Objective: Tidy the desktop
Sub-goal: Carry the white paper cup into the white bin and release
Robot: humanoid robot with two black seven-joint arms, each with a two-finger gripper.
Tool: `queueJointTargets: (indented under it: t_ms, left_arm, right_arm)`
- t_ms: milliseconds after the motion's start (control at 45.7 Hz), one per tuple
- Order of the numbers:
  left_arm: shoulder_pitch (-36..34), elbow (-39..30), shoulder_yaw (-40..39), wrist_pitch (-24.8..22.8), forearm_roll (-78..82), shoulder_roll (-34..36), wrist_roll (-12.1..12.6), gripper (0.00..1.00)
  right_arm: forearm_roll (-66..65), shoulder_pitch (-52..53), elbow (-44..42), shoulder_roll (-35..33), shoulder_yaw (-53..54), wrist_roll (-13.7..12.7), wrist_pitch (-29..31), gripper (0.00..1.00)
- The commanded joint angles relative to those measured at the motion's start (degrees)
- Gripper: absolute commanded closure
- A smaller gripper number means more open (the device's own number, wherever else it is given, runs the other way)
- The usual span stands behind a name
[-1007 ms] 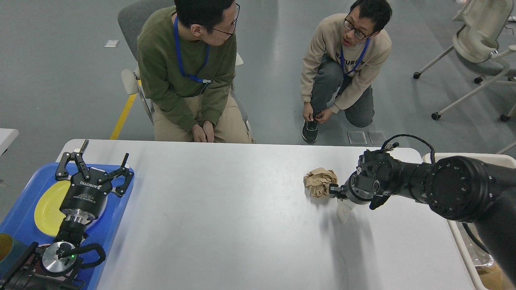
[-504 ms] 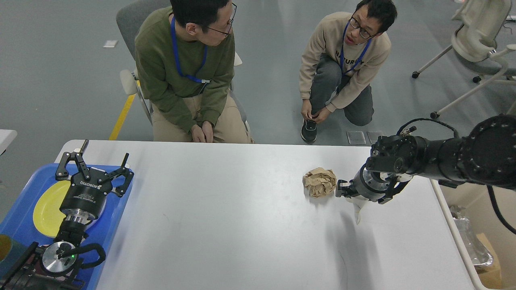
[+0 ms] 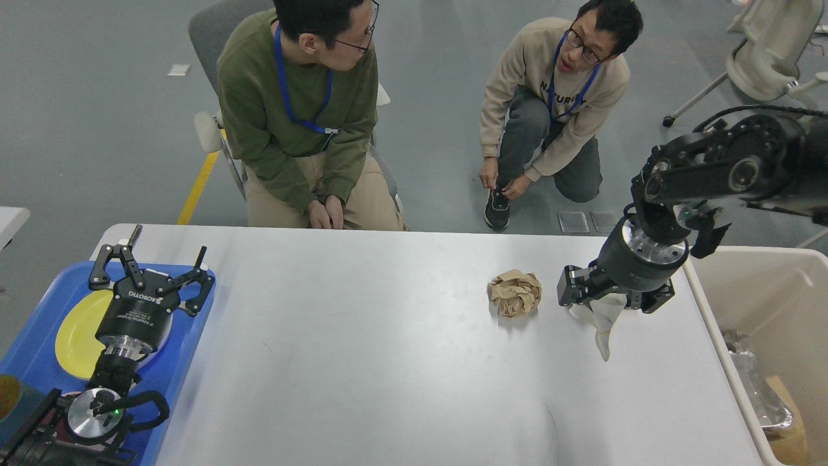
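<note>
Desk: large white rect. desk [image 3: 362, 362] w/ rounded corners, matte top, fills the lower middle of your view.
Brown wad: crumpled brown paper ball [image 3: 515, 292] sits on desk, right of centre.
Right tool: your right tool [image 3: 611, 301] points down above desk's right part, just right of brown wad, not touching it. Fingers closed on a white crumpled tissue [image 3: 603, 323]; its tail hangs below the tool.
Left tool: your left tool [image 3: 153, 265] is above the blue plastic tray [image 3: 187, 349] at desk's left end, fingers spread wide, nothing between them.
Tray: yellow round plate [image 3: 74, 333] lies in it, partly hidden by left arm.
Bin: beige plastic bin [image 3: 763, 285] stands off desk's right edge; silver foil scrap & brown bits inside.
People: 2 beyond far edge, 1 seated in green top, 1 crouching in beige top.
</note>
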Motion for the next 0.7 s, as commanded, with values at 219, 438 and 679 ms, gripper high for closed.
queueJointTargets:
  t_ms: [219, 438, 679]
  left_arm:
    - [-0.01, 0.00, 0.01, 0.00, 0.00, -0.01, 0.00, 0.04]
    - [-0.01, 0.00, 0.01, 0.00, 0.00, -0.01, 0.00, 0.04]
    - [0.08, 0.00, 0.01, 0.00, 0.00, -0.01, 0.00, 0.04]
  right_arm:
    - [3.33, 19.02, 12.59, -0.85, -13.28, 10.54, 2.56, 1.00]
    - [2.98, 19.12, 11.89, -3.47, -18.56, 11.88, 1.69, 1.00]
    - [1.76, 10.69, 1.70, -13.93, -25.33, 11.27, 1.07, 1.00]
